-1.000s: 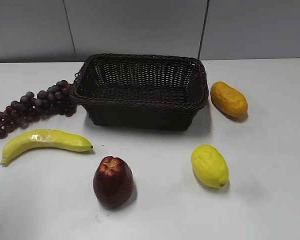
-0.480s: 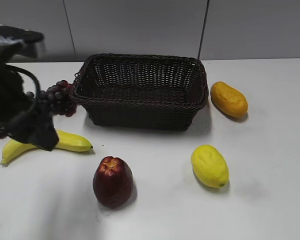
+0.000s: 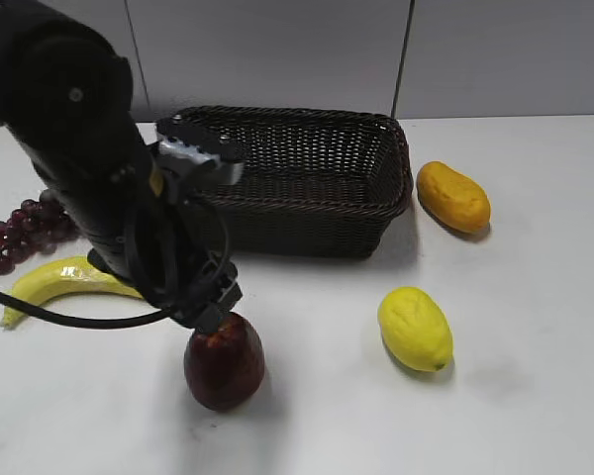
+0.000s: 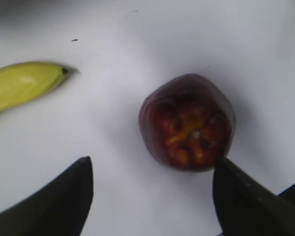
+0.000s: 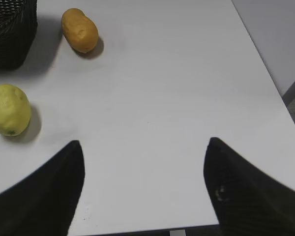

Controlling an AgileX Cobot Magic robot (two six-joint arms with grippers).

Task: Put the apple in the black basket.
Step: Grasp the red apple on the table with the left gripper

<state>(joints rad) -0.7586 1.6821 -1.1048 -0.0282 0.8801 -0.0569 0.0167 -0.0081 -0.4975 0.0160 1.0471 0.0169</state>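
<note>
The dark red apple (image 3: pixel 225 364) stands upright on the white table in front of the black basket (image 3: pixel 317 223). My left gripper (image 3: pixel 213 309) hangs right over the apple's top. In the left wrist view the apple (image 4: pixel 187 122) shows its orange-yellow dimple. The left gripper (image 4: pixel 152 160) is open, and its right finger overlaps the apple's near edge. The apple lies ahead of the fingertips and right of centre. My right gripper (image 5: pixel 144 141) is open and empty over bare table, out of the exterior view. The basket's corner (image 5: pixel 10 29) shows in the right wrist view.
A banana (image 3: pixel 49 282) and a purple grape bunch (image 3: pixel 25 228) lie left of the arm. A yellow lemon (image 3: pixel 414 328) lies right of the apple. An orange fruit (image 3: pixel 453 196) lies right of the basket. The table's right edge (image 5: pixel 265 59) shows in the right wrist view.
My left arm has come in from the left and down over the apple, now hiding part of the banana, grapes and basket. The fruits and the basket have not moved.
</note>
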